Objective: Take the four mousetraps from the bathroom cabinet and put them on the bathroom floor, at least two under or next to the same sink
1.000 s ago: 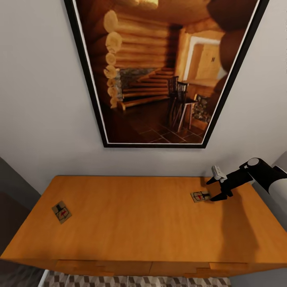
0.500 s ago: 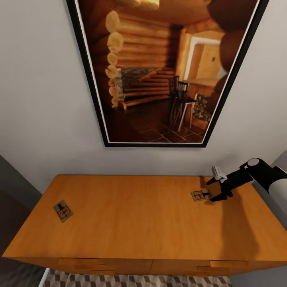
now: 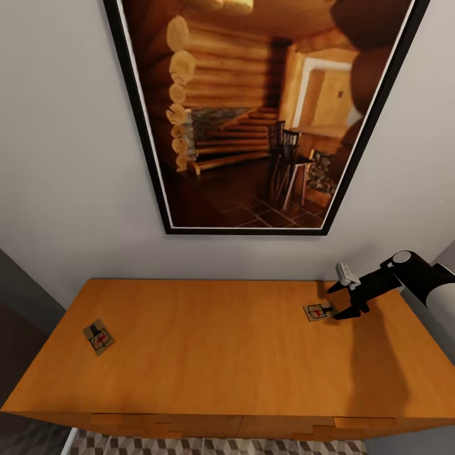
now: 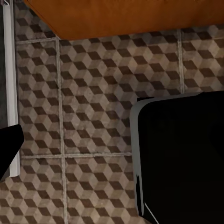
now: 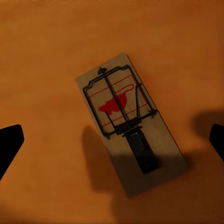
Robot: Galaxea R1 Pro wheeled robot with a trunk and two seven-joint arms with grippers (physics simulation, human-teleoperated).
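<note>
**A:** Mousetrap first. How will it handle?

**B:** Light and stiff, I judge. The small flat tan wooden mousetrap with dark wire parts and a red spot [image 5: 128, 123] lies flat on the orange-brown wooden cabinet [image 3: 208, 354], near its right back corner. My right end effector [image 3: 338, 299] hangs over it with the fingers spread wide, one to each side and well clear of the board; it pinches nothing.

**A:** Where would you take hold?

**B:** Across the two long edges of the board, I think. It is so thin that the fingertips must come nearly down to the surface. I would keep off the wire bar and spring. The wood looks smooth, so it may slide rather than lift.

**A:** Any others?

**B:** A second tan mousetrap [image 3: 98, 335] lies near the left end of the same surface, well apart from the first.

**A:** And the surface?

**B:** Smooth, level and glossy. The cabinet's drawer fronts show along its front edge.

**A:** The room?

**B:** A large black-framed picture of a log-cabin interior [image 3: 253, 114] hangs on the pale grey wall [image 3: 63, 189] behind. The left wrist view looks down on the bathroom floor of brown, beige and white cube-patterned tiles [image 4: 84, 102]. Whether my left end effector is spread, I cannot tell.
</note>
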